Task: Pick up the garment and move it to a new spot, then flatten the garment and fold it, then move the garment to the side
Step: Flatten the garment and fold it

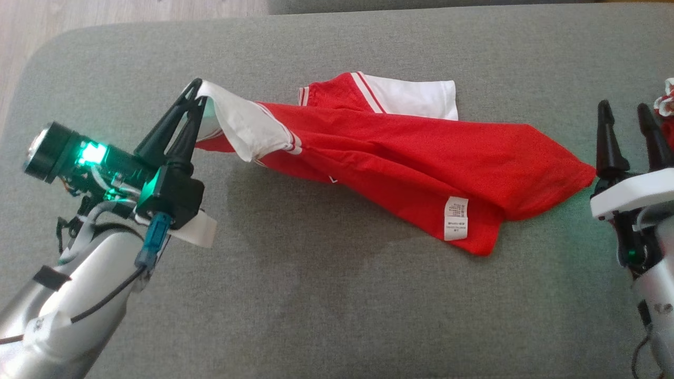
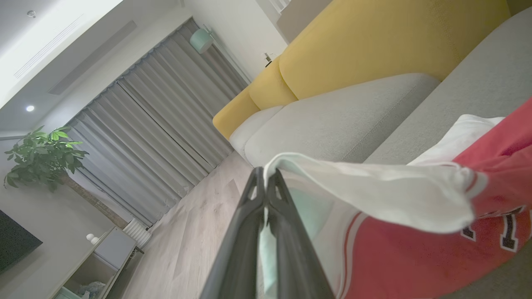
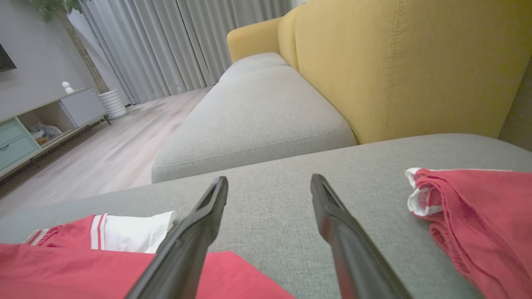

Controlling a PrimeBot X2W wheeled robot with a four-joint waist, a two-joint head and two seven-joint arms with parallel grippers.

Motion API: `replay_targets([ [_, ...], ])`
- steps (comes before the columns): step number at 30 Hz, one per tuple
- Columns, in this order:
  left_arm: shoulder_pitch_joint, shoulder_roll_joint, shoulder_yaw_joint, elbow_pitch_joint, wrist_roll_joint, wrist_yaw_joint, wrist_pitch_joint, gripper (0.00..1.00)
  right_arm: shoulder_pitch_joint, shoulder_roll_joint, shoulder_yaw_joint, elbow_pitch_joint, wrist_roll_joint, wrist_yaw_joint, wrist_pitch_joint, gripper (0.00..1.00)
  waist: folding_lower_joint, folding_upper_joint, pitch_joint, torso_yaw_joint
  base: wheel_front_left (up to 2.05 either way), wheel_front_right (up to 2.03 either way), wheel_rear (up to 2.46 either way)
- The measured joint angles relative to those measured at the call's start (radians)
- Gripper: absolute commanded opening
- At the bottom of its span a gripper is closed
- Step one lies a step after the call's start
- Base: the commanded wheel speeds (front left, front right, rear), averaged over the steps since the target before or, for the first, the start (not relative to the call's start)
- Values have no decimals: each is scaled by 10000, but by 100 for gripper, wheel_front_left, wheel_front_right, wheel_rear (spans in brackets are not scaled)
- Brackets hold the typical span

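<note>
Head view shows the garment [image 1: 421, 152] lying left to right across the grey cushion [image 1: 337, 316], its white sleeve [image 1: 237, 118] pinched up by the left gripper [image 1: 199, 90], while the right gripper [image 1: 624, 108], jaws wide and empty, stands just right of its right corner.

2 hands, L hand [image 1: 197, 90] + R hand [image 1: 624, 108], 2 garments, red/wht shirt [image 1: 400, 158] + red bundle [image 3: 469, 216], 1 plant [image 2: 41, 153]
</note>
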Motion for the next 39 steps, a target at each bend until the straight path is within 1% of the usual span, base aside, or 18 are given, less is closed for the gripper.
replay_targets([
  [3,-40,-44,-25,36,-2,-54,-82,0,285,13,-161,-671,-123,0,0,100,-1,0,-16,21,0,0,0],
  [6,-45,-46,-35,138,-12,-46,-132,0,1187,192,25,-1605,-151,0,0,100,-1,0,-74,4,0,0,0],
  [9,-31,-44,-33,196,-167,-25,-167,0,2528,431,675,-2171,222,0,0,100,-2,0,-159,-1,0,0,0],
  [12,-8,-38,-31,207,-169,38,-211,0,3538,462,1570,-2610,658,0,186,100,-2,0,-180,-4,0,0,0],
  [15,1,-36,-33,201,-169,50,-211,0,3779,476,2293,-2974,1202,0,633,100,-1,0,-147,9,0,0,0],
  [18,0,-38,-38,194,-171,50,-209,0,3639,472,2784,-2955,1469,0,1009,100,-2,0,-115,52,0,0,0],
  [19,0,-38,-42,196,-199,50,-209,0,3586,502,2865,-2846,1628,0,1093,91,-1,0,-105,71,0,0,0],
  [20,-2,-40,-54,199,-251,48,-209,0,3502,523,2968,-2663,1781,0,1214,44,-1,0,-100,94,0,0,0],
  [21,-9,-48,-79,209,-268,46,-209,0,3427,508,3106,-2489,1827,0,1296,0,-1,0,-104,126,0,0,0],
  [25,-12,-88,-165,259,-270,33,-209,0,3230,499,3425,-2205,2098,0,1425,0,-1,0,-217,224,0,0,0],
  [28,-12,-88,-165,330,-290,35,-213,0,3186,378,3490,-2276,2107,0,802,0,-1,0,-383,203,0,0,0],
  [29,-12,-86,-165,345,-314,35,-217,0,3091,251,3459,-2305,2067,0,619,0,-2,0,-449,176,0,0,0],
  [30,-12,-88,-165,370,-347,36,-303,0,2723,-98,3175,-2451,1887,0,351,0,-1,0,-594,103,0,0,0],
  [33,-11,-88,-165,376,-424,36,-314,0,1985,-713,2556,-3001,1647,0,199,0,-2,0,-840,-9,0,0,0],
  [35,1,-90,-182,378,-485,36,-374,0,1818,-1151,2378,-3567,1490,0,159,0,-1,0,-1004,-54,0,0,0],
  [37,61,-94,-219,347,-523,36,-389,0,2142,-1501,2328,-4240,1453,0,428,0,-2,0,-1152,-55,0,0,0],
  [39,188,-102,-280,268,-571,50,-389,0,3082,-1764,2263,-5078,1452,0,872,0,-2,1,-1229,2,0,0,0],
])
